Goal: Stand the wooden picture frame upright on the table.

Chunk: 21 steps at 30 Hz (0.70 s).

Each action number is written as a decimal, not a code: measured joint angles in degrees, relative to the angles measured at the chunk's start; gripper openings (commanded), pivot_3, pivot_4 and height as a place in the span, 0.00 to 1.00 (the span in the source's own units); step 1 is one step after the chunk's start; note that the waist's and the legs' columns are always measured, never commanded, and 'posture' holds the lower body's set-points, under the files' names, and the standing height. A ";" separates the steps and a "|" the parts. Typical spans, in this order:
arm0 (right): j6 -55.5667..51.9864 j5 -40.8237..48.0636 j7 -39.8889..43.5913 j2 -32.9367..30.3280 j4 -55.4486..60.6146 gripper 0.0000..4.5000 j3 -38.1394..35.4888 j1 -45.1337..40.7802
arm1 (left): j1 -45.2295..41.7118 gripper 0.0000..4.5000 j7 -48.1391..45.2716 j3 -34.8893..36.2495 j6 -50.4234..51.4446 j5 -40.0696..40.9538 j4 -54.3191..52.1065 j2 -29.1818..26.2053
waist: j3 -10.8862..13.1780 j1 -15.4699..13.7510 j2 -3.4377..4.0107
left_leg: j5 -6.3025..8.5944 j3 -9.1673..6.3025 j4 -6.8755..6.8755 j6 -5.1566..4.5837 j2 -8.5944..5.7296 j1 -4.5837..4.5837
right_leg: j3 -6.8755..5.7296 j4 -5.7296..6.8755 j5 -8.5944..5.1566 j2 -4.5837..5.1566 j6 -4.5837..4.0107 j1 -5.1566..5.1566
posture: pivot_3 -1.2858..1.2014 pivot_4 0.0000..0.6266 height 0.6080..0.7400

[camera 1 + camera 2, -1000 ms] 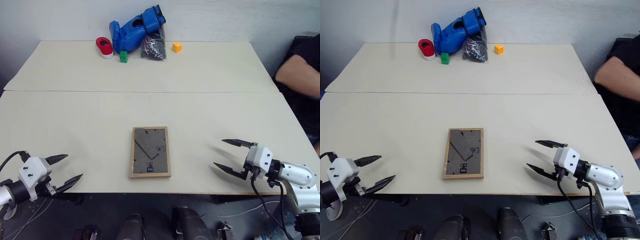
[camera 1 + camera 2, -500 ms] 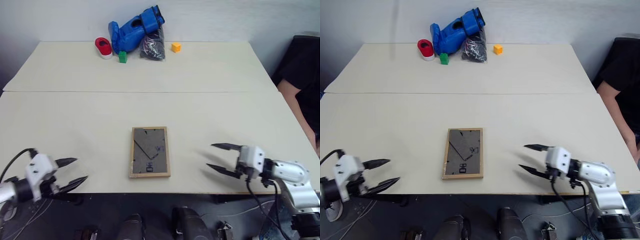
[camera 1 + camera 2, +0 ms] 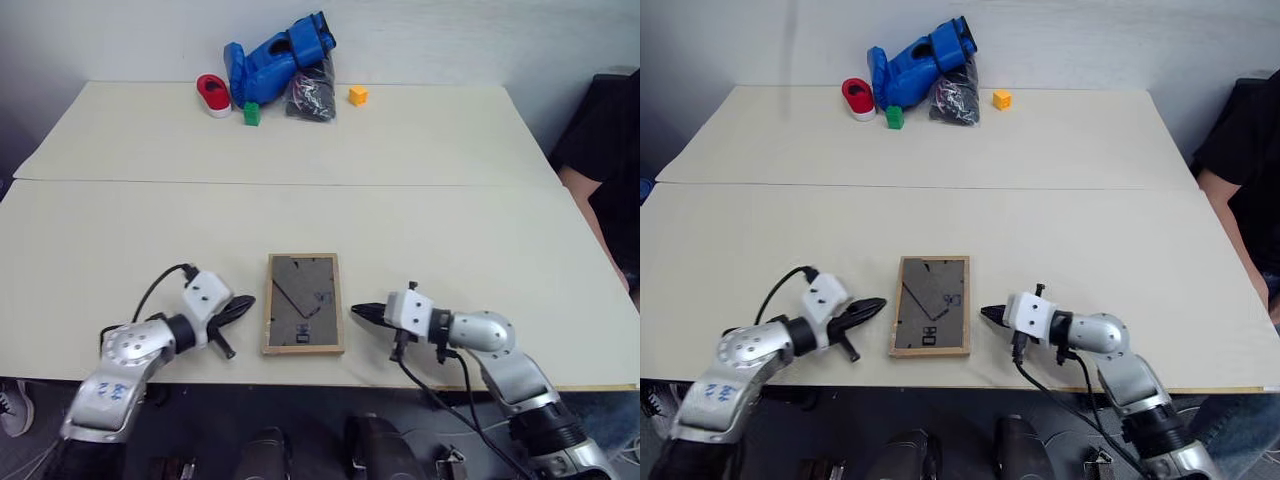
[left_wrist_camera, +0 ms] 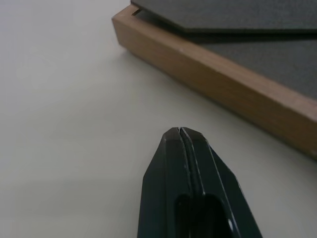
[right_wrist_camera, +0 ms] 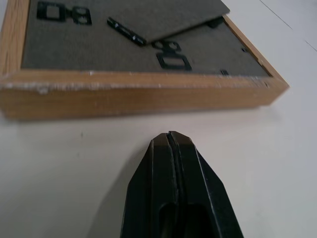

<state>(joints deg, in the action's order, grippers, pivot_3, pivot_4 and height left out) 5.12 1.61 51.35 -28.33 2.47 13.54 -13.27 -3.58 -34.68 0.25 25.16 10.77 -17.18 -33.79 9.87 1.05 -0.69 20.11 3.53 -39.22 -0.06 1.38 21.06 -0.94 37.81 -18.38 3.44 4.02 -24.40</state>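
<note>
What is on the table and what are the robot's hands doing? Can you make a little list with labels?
frame: wooden picture frame lies flat, backing board up
table: pale table, seam across it
left hand: left gripper shut, beside the frame's left edge, not touching it
right hand: right gripper shut, beside the frame's right edge, a small gap between
far edge: blue toy, red item, green block, dark bag, yellow block
person: arm at the right side
job: frame not yet standing
</note>
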 measured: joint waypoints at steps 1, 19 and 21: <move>-0.29 -0.06 -0.12 -0.01 0.09 0.00 0.04 -0.04 | -0.52 0.02 0.21 -0.70 0.47 -0.17 -0.07 0.37 | 0.00 -0.14 0.00 | 0.00 0.00 0.00 -0.02 -0.02 0.00 | 0.00 0.00 0.00 0.01 0.00 0.00 | 0.52 0.24 1.00; -2.69 0.68 -0.17 -8.59 2.11 0.00 -5.96 3.38 | -4.21 0.11 -2.94 -1.70 12.36 5.23 -1.66 1.58 | -0.10 -0.21 0.00 | 0.01 0.02 -0.02 -0.04 0.07 -0.05 | 0.02 -0.06 0.00 -0.08 0.01 0.08 | 0.52 0.24 1.00; -2.60 0.84 0.36 -9.15 1.67 0.00 -6.31 3.12 | -4.14 0.22 -4.77 2.57 20.40 11.00 -2.32 -0.05 | -0.10 0.40 0.00 | -0.02 0.00 0.00 0.01 0.10 -0.07 | 0.01 -0.04 0.00 -0.10 0.01 0.07 | 0.52 0.24 1.00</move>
<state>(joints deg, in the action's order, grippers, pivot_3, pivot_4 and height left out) 2.52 2.46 51.71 -37.49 4.14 7.23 -10.14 -7.72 -39.46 2.82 45.56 21.77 -19.50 -33.84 9.77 1.46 -0.70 20.10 3.54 -39.22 -0.04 1.49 20.99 -0.93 37.77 -18.38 3.35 4.03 -24.33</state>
